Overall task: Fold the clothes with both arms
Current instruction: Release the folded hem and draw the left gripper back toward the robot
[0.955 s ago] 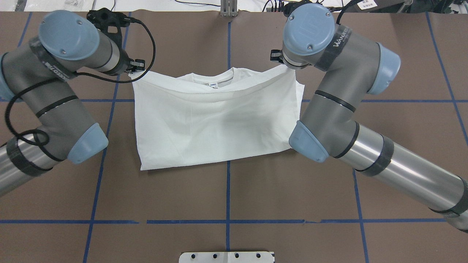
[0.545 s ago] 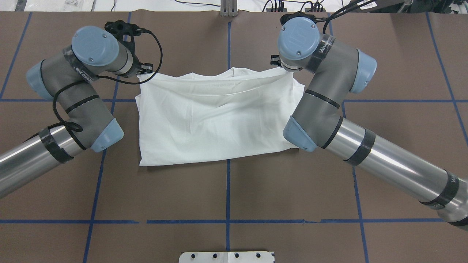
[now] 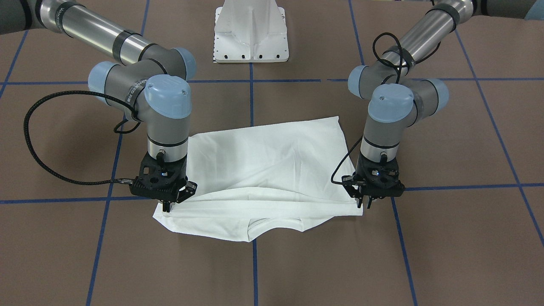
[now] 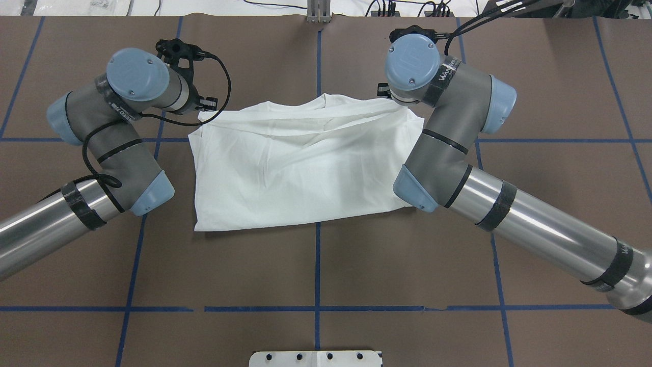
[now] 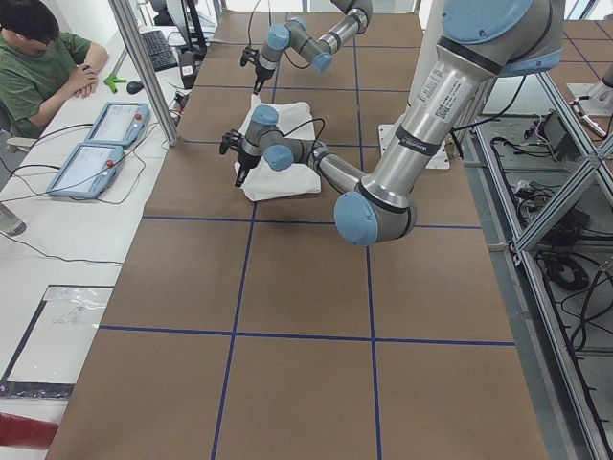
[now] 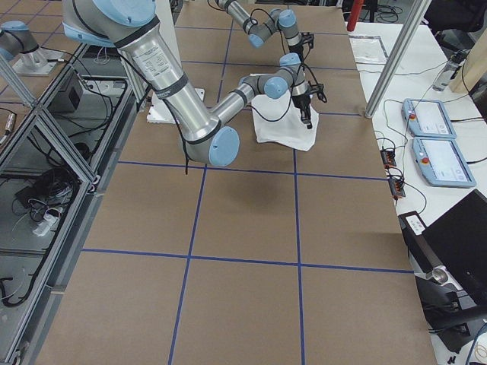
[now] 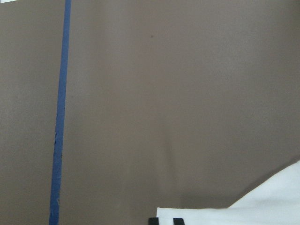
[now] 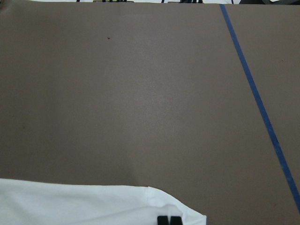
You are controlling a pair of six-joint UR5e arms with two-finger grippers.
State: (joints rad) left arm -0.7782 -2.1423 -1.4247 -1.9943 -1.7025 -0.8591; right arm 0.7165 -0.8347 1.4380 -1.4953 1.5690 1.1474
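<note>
While only the right gripper's corner is still pinched, the step in hand looks like laying the carried top layer down over the collar end of the white long-sleeved cotton shirt [image 3: 263, 165]. It lies mid-table on the brown paper-covered table [image 3: 446, 255] w/ blue tape grid lines.

Front cam, left to right:
- The black two-finger right gripper [image 3: 167, 207] has its tips closed tight on the top layer's corner. The wrist cam shows both tips together at the cloth edge.
- Between the arms the top layer sags a little, and its held edge runs above the ribbed collar [image 3: 272, 224] of the layer beneath.
- The black two-finger left gripper [image 3: 365, 204] is opening, its tips slightly apart at the opposite corner.

To do it well, I'd judge:
- Lower both ends level & together.
- Keep light tension btwn the grippers so the sag flattens (not so much that the bottom layer drags).
- Square the held edge w/ the edge beneath.
- Let go only once cloth rests on cloth; uneven speed would skew the fold.

Writing: a black strap [image 4: 449, 68] on the right arm reads approx. "WANEE…", though it's too small to be sure. No print or label shows on the shirt.
</note>
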